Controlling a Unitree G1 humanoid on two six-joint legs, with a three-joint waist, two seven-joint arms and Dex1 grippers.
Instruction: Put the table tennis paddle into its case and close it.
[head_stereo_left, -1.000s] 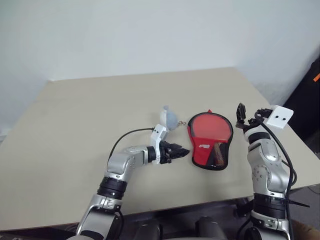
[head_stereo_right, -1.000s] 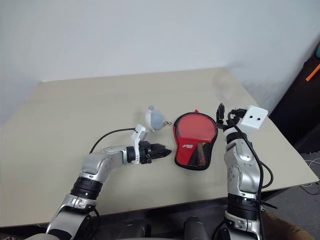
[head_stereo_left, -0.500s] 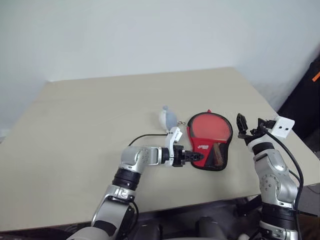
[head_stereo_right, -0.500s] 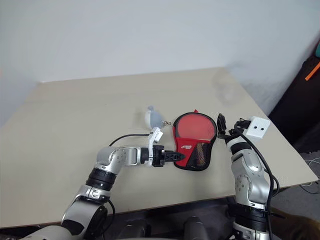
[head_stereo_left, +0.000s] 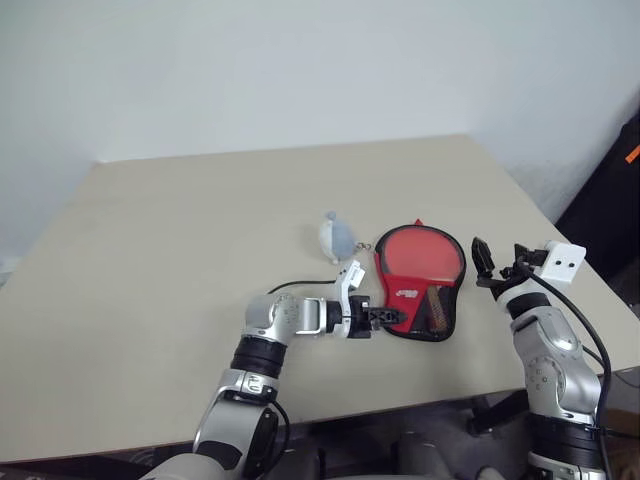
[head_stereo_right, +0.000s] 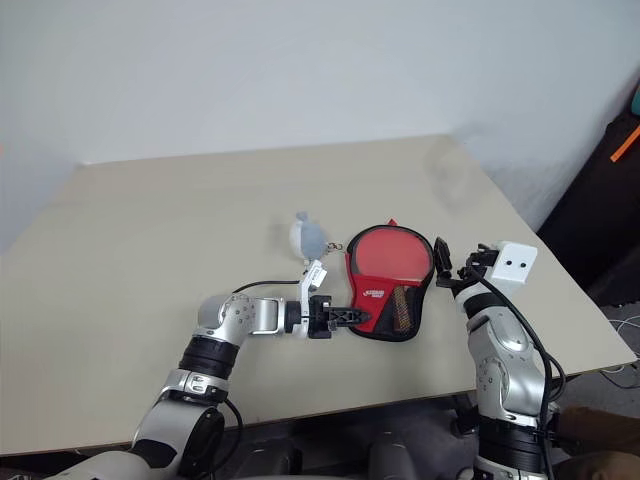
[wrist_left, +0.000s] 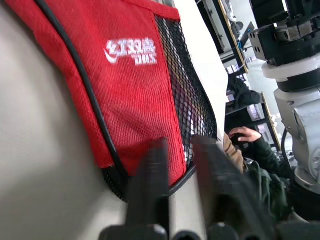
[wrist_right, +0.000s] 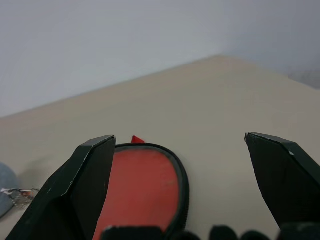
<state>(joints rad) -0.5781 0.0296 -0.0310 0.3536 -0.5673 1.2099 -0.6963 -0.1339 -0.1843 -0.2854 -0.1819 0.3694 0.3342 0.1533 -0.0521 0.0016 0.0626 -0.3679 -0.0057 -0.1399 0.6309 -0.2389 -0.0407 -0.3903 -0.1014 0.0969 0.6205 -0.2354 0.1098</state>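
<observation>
Head views: the case (head_stereo_left: 420, 283) lies flat on the table (head_stereo_left: 160, 250), the paddle (head_stereo_left: 424, 254) already inside, red blade showing. Left gripper (head_stereo_left: 385, 316) closes over the case's near left edge, probably to steady or tug the flap shut; forearm low, wrist bent right. Right gripper (head_stereo_left: 484, 257) waits at the case's 3 o'clock, jaws spread wide, pointing forward. A fluffy ball (head_stereo_left: 335, 236) sits at the case's 10 o'clock.

Left wrist view: fingers (wrist_left: 150, 185) nearly together over the black edging by the mesh pocket (wrist_left: 187, 90).

Right wrist view: fingers (wrist_right: 82, 185) far apart, nothing between them.

Probably lab – bare table (head_stereo_left: 180, 240), shelving (wrist_left: 235, 35).
</observation>
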